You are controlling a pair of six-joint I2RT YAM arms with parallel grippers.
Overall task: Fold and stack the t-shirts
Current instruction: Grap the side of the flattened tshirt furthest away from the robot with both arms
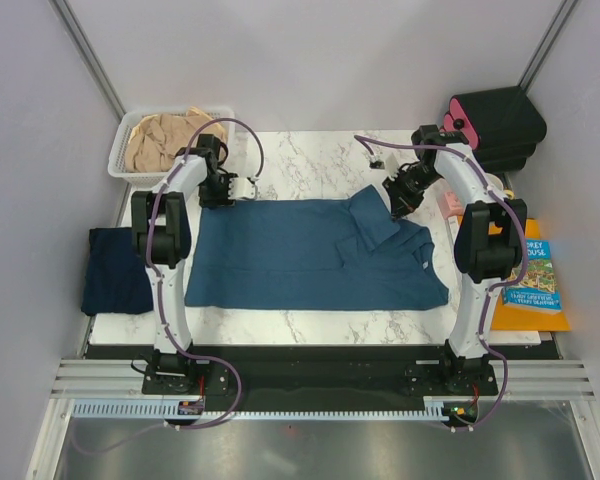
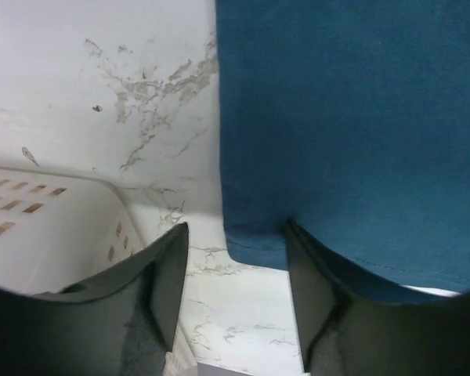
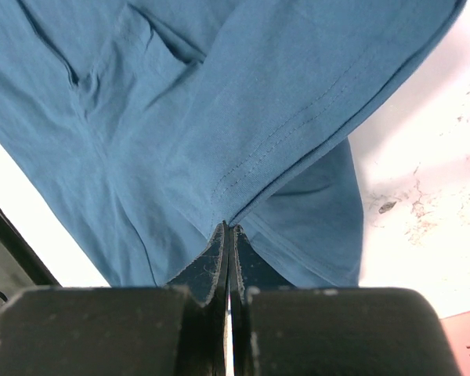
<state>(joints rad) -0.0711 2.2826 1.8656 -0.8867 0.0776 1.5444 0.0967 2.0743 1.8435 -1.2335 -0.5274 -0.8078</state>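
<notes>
A teal-blue t-shirt (image 1: 310, 255) lies spread over the marble table (image 1: 310, 160), its right sleeve folded inward. My left gripper (image 1: 218, 190) is at the shirt's far-left corner. In the left wrist view its jaws (image 2: 236, 227) stand apart, with the hem corner of the t-shirt (image 2: 352, 117) reaching in beside the right finger. My right gripper (image 1: 400, 200) is shut (image 3: 229, 227) on a hemmed edge of the teal t-shirt (image 3: 180, 117), which is drawn up to the fingertips. A dark navy t-shirt (image 1: 115, 272) lies folded on the table's left edge. A beige t-shirt (image 1: 165, 135) is bunched in the basket.
The white slotted basket (image 1: 120, 150) stands at the back left, close beside my left fingers (image 2: 47, 227). A black bag (image 1: 495, 125) sits at the back right. An orange book (image 1: 530, 280) and a pink item (image 1: 450, 203) lie along the right edge.
</notes>
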